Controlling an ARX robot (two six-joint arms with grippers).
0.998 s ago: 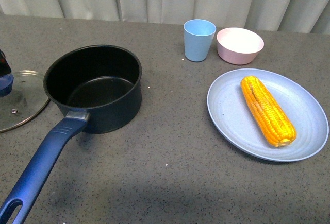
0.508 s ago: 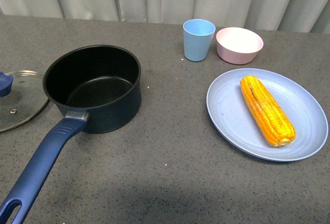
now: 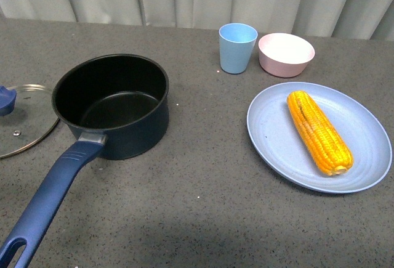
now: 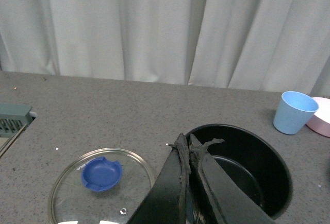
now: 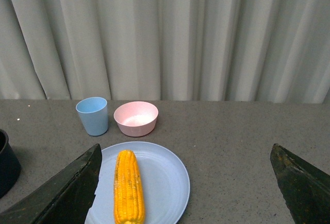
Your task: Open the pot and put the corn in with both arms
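The navy pot stands open at the left of the table, its black inside empty and its long blue handle pointing toward the front edge. The glass lid lies flat on the table left of it, blue knob up. My left gripper is shut on nothing, raised in front of the lid and pot. The corn lies on a light blue plate at the right. My right gripper is open wide, raised in front of the corn. Neither arm shows in the front view.
A light blue cup and a small pink bowl stand side by side behind the plate. A pale curtain hangs along the table's far edge. A grey vent sits at the table's left end.
Earlier my left gripper showed at the front view's left edge over the lid knob; it has since moved out of that view. The lid, pot and corn have not moved.
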